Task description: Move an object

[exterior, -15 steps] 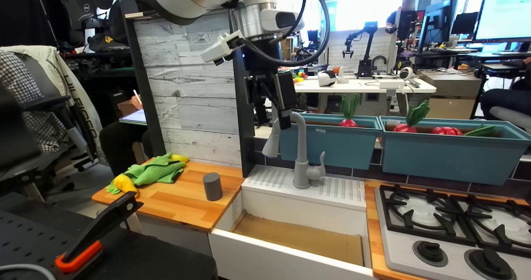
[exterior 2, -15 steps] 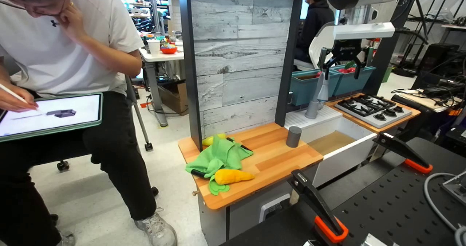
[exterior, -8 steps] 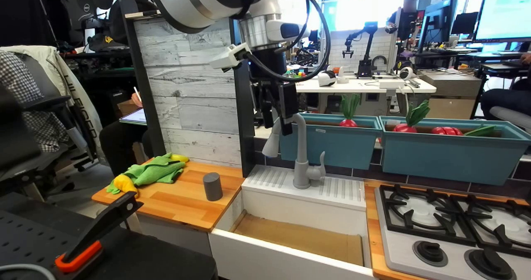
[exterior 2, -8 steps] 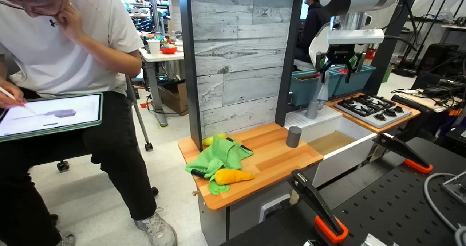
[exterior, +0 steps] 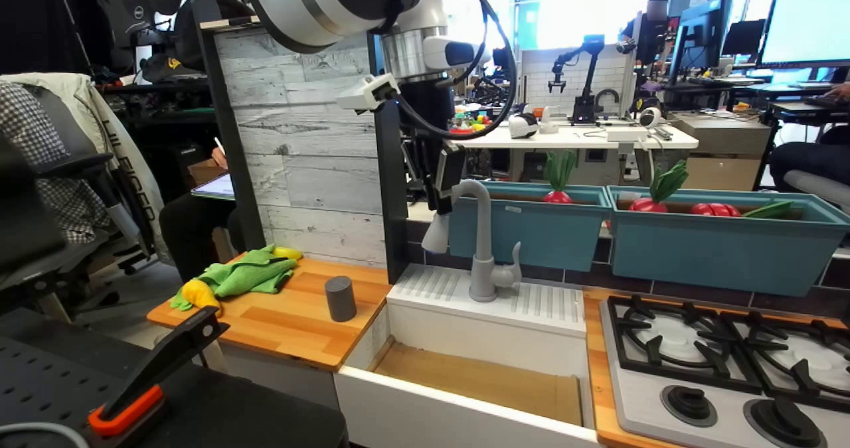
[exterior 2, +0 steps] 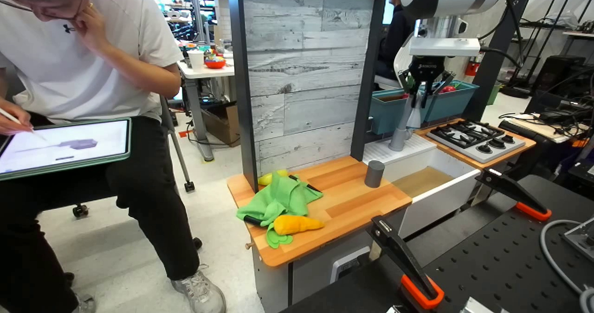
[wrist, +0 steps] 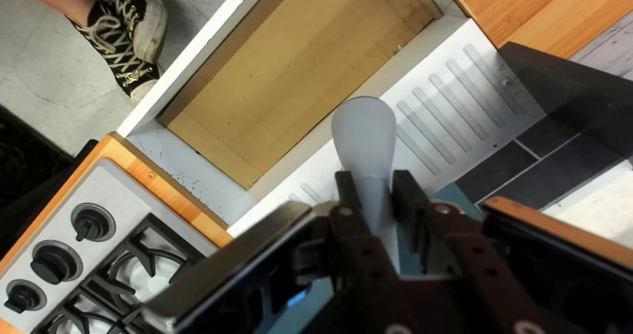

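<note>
Wrist view, and there's your change: the fingers (wrist: pixel 408 190) have come in from wide apart, and the end effector (wrist: pixel 373 176) now looks clamped around the neck of the faucet (wrist: pixel 364 133), one fingertip at nine o'clock, the other at three. Half a second ago you had a broad spread showing in both exterior views; now it's narrow, and the spout seems nudged a touch. So you've likely got your object! The task never names it, but the faucet is the good bet, upright on the ledge (exterior: pixel 544 305) behind the sink (exterior: pixel 451 408), and with that base looking fixed, your next move probably wants a swing, not a lift.

Now your containers, clocked from the faucet in an exterior view. Six o'clock: the sink, a brown board (exterior: pixel 485 378) lining its floor. Three o'clock: the near planter (exterior: pixel 544 235), one radish (exterior: pixel 558 196) poking up, leaves high; right beside it the far planter (exterior: pixel 720 255), carrying two more red bulbs (exterior: pixel 647 205), one leafy top up, the other seemingly lying over. Between eight and nine, you've a gray cylinder (exterior: pixel 340 298) standing on the table (exterior: pixel 285 318), well apart from the action; cup or solid, you can't tell from here.
</note>
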`<state>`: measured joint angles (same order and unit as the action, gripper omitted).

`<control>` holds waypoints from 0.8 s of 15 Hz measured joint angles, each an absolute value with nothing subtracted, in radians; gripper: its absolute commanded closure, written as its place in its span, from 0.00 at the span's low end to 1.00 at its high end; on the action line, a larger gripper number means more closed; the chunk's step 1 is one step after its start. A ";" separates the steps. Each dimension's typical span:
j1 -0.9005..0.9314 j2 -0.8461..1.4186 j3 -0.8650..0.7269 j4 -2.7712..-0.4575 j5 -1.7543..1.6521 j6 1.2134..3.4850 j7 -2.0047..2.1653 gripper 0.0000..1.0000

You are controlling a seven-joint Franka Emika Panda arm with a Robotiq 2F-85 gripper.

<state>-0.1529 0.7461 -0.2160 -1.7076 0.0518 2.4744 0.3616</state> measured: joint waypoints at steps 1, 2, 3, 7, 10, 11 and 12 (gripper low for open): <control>-0.154 0.746 -0.216 -1.707 0.057 2.474 0.362 0.94; -0.155 0.746 -0.216 -1.707 0.067 2.474 0.359 0.94; -0.157 0.746 -0.215 -1.706 0.076 2.474 0.356 0.94; -0.181 0.746 -0.193 -1.702 0.126 2.474 0.344 0.94; -0.206 0.747 -0.169 -1.695 0.153 2.471 0.336 0.94; -0.210 0.749 -0.163 -1.692 0.158 2.469 0.336 0.94; -0.213 0.752 -0.158 -1.685 0.162 2.466 0.336 0.94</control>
<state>-0.2128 0.7519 -0.1584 -1.6850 0.1622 2.4665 0.3356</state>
